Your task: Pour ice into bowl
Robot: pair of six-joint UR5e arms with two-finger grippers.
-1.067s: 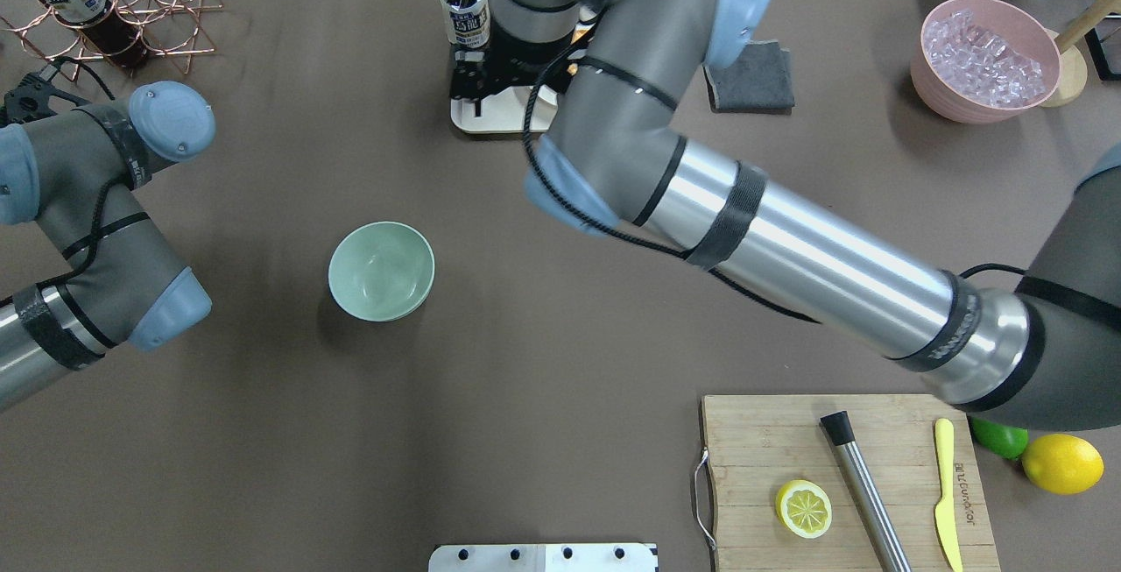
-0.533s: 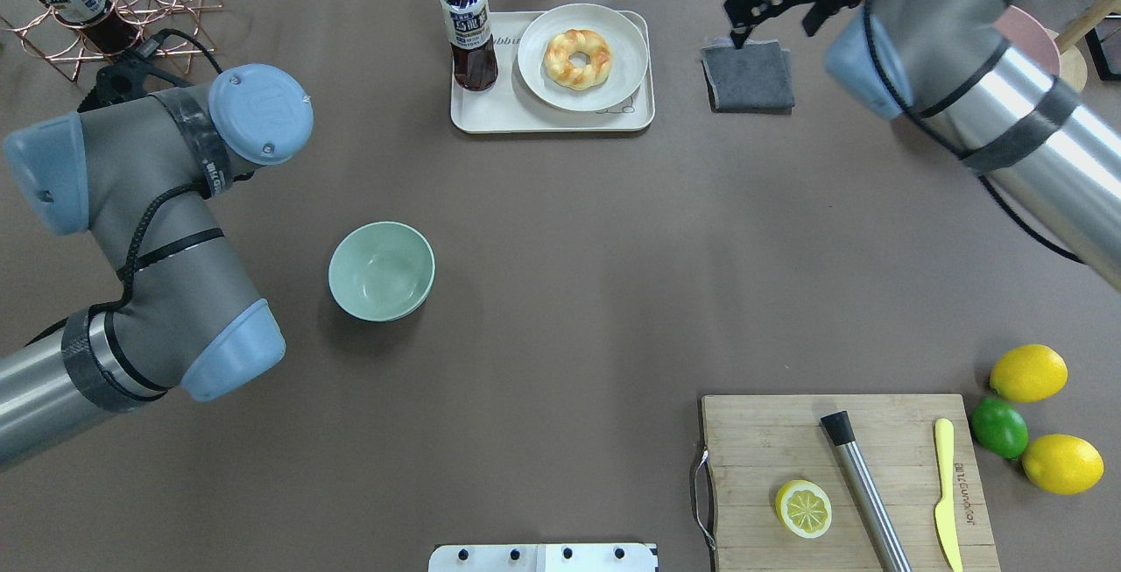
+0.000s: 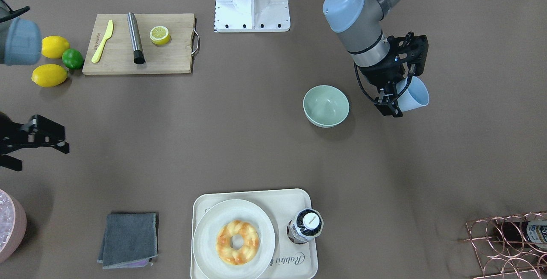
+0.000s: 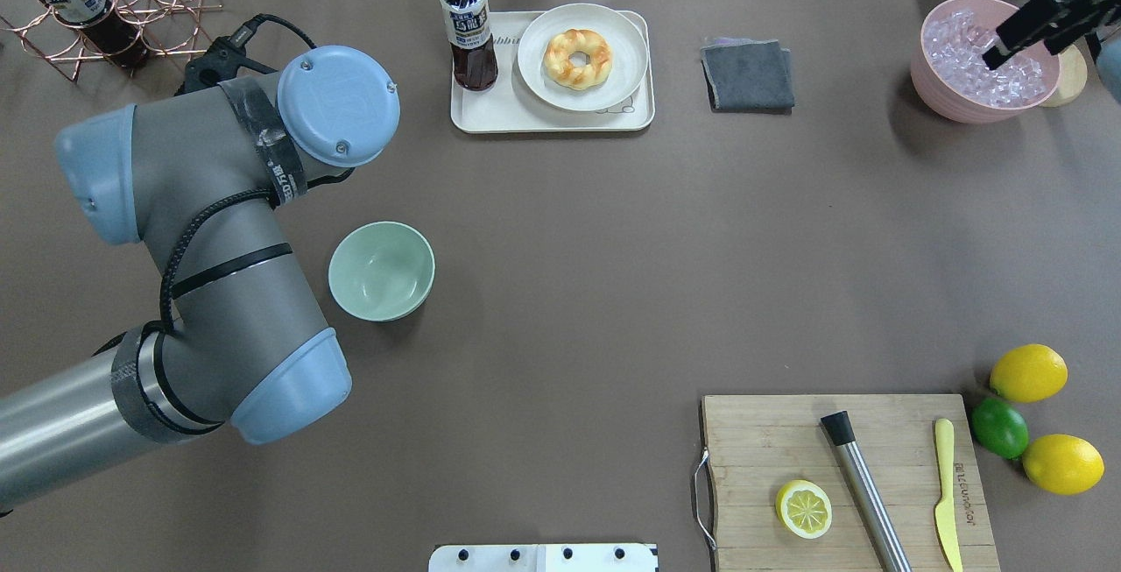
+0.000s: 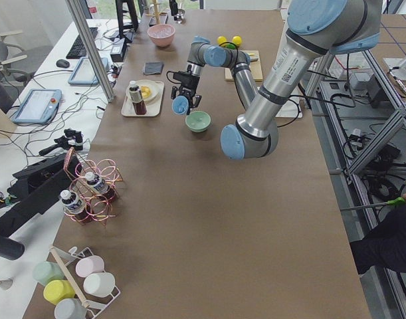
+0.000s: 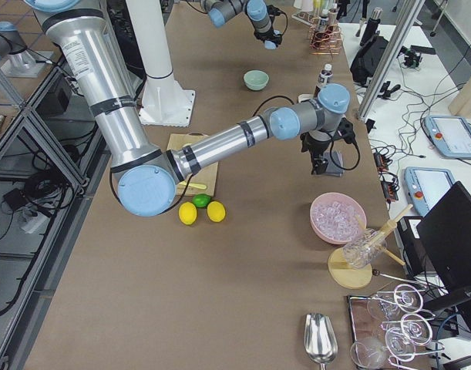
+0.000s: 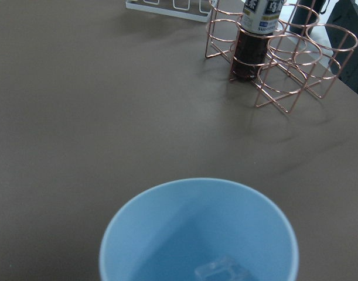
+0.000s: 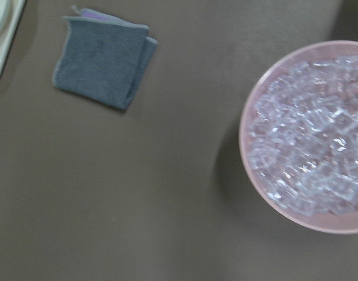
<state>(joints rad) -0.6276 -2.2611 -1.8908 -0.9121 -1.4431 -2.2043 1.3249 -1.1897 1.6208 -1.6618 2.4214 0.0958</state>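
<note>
The pale mint-green bowl [image 4: 381, 270] stands upright and empty left of the table's middle; it also shows in the front view [image 3: 326, 105]. My left gripper [image 3: 399, 96] is shut on a light blue cup [image 3: 418, 96], held tilted above the table beside the bowl on the robot's left and apart from it. In the left wrist view a small clear cube of ice [image 7: 222, 270] lies inside the cup [image 7: 167, 246]. In the overhead view the left arm hides this gripper. My right gripper [image 4: 1033, 24] is open and empty above the table beside the pink tub [image 4: 985, 73].
The pink tub holds a large mass of ice pieces. A tray [image 4: 490, 116] with a doughnut plate and a bottle stands at the back, next to a grey cloth [image 4: 749, 73]. A cutting board [image 4: 771, 458], lemons [image 4: 1061, 463] and a copper rack [image 4: 158, 3] stand at the edges.
My right arm has swung from over the tray to the far right, beside the pink tub. My left arm has moved in closer to the bowl.
</note>
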